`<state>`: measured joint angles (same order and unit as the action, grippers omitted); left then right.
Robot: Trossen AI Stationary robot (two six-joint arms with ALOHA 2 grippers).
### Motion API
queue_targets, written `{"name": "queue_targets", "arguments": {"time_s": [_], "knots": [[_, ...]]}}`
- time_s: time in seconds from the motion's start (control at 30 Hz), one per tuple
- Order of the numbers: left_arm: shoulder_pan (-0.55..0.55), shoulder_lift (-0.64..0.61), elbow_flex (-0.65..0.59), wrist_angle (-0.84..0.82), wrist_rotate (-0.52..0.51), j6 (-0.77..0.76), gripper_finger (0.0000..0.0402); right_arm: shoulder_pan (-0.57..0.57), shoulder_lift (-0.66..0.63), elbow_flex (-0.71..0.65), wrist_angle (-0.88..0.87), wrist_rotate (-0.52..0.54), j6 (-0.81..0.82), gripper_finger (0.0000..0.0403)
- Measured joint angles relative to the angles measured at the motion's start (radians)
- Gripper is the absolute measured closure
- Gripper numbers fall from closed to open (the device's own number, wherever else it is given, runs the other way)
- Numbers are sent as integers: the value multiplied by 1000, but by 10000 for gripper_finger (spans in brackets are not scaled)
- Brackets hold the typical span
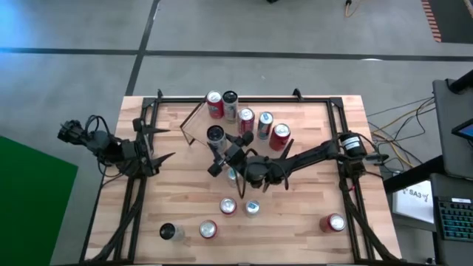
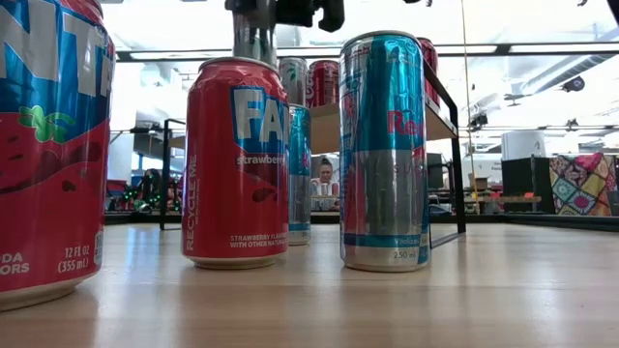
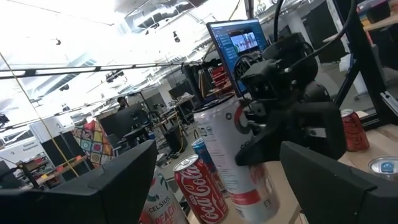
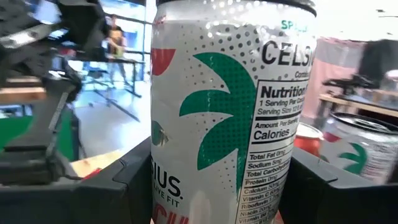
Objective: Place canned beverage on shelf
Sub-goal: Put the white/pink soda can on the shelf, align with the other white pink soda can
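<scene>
Shelf (image 1: pixel 251 122) placement is the step we judge to be in hand: our right gripper (image 1: pixel 219 153) is clamped around a white Celsius can (image 4: pixel 230 118), and the high view puts it at the shelf's near-left part, beside the cans already standing there. In the right wrist view the can fills the gap between the fingers and stands upright. From the left wrist view the can looks raised above a Coca-Cola can (image 3: pixel 198 190), so we take it as not yet set down, though we cannot tell whether its base touches the plank. Our left gripper (image 1: pixel 159 144) waits at the table's left edge, jaws spread wide and empty. To do this well, we should keep the can vertical, lower it onto bare plank clear of the neighbouring cans, release only once it rests flat, then back straight out.
</scene>
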<state>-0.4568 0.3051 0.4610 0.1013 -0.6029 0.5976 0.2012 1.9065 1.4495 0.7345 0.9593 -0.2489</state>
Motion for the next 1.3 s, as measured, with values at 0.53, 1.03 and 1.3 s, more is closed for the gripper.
{"name": "queue_targets", "arguments": {"time_s": [0.53,1.03,1.3], "knots": [[0,1,0,-1,0,0,75,-15,28,6,-50,131,179,172],[0,1,0,-6,0,-1,75,-19,45,3,-134,148,317,172],[0,1,0,-6,1,-4,75,-37,46,3,-158,168,328,172]]}}
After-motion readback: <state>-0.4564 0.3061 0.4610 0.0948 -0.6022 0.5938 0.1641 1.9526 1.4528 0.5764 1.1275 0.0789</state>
